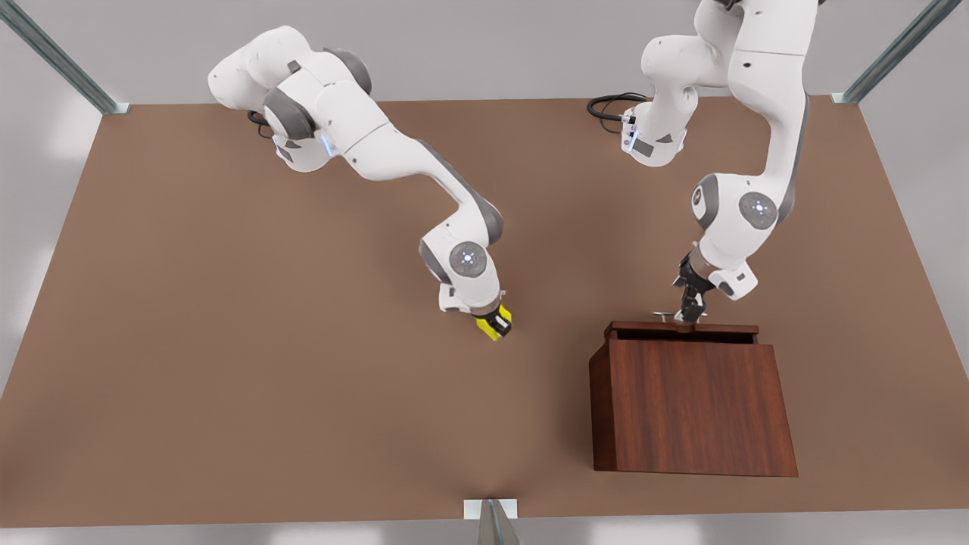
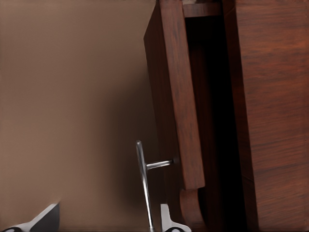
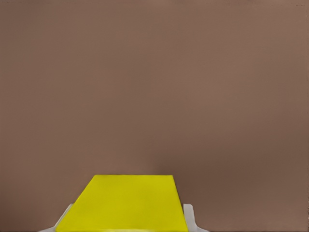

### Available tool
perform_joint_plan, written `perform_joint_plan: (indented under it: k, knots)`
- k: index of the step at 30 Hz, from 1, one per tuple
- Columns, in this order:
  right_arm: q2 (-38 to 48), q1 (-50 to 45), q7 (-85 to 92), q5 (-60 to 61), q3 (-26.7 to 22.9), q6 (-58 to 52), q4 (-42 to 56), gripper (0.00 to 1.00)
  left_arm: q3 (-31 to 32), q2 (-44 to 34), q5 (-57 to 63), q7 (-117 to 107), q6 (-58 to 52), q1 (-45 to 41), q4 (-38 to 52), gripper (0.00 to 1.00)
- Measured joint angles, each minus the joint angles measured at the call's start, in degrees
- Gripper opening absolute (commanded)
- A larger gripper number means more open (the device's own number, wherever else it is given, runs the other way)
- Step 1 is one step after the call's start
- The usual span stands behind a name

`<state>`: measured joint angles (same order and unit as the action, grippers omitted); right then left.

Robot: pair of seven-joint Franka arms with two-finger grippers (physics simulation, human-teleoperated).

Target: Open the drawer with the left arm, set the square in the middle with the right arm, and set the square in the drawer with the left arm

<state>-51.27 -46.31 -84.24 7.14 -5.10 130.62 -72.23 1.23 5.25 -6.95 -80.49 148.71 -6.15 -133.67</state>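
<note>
One cube, one cabinet, one drawer, one handle, two of my arms: that is the count on this surface.

The surface is plain matte brown and unmarked. The cabinet is a box of dark reddish-brown wood with a streaked grain, standing at about 4 o'clock in the front view. Its drawer is slid out a little toward 12 o'clock, and the left wrist view shows a dark gap between the drawer front and the cabinet body. The handle is a slim, shiny silver bar held off the drawer front by a thin post.

My left tool is at the handle, at the 12 o'clock side of the cabinet. In the left wrist view its pale fingers stand spread, one on each side of the bar, with space between them and nothing pinched.

The cube is small, bright yellow, with flat plain faces and sharp edges. My right tool pinches it, one pale finger pressed against each side. It sits near the middle of the surface in the front view, well apart from the cabinet, at about 9 o'clock of it. I cannot tell whether the cube touches the surface or hangs just above it.

Both arms are white with grey joints, smooth and rounded.
</note>
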Motion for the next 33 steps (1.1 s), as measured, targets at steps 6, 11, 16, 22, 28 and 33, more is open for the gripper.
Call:
perform_joint_plan:
  k: [6, 11, 16, 22, 28, 33]
  knots:
    - [-0.1, -0.9, 0.2, 0.0, -1.2, -0.1, 0.0, 1.00, 0.0, -1.3, 0.0, -0.4, -0.4, 0.0, -1.6, 1.00]
    - [14.4, 1.6, 14.9, -0.3, -2.7, -2.2, -9.6, 1.00, -0.2, -1.4, 0.0, -0.4, -0.5, 0.0, -2.0, 1.00]
    - [42.2, 34.0, 66.4, -3.0, 2.9, -23.9, -23.0, 1.00, -0.4, -3.0, 0.0, -0.4, -0.2, -0.2, -4.8, 1.00]
    - [46.6, 49.2, 90.6, -7.3, 3.9, -34.5, -20.4, 1.00, -0.5, -5.0, 0.1, -0.4, 0.1, -0.2, -7.5, 1.00]
    - [43.3, 55.5, 90.1, -9.6, 9.3, -36.0, -16.2, 1.00, -0.6, -6.4, 0.1, -0.4, 0.0, -0.4, -9.6, 1.00]
    - [41.2, 55.9, 90.2, -8.2, 9.3, -38.5, -12.2, 1.00, -0.6, -8.7, 0.1, -0.4, -0.5, -0.3, -11.3, 1.00]
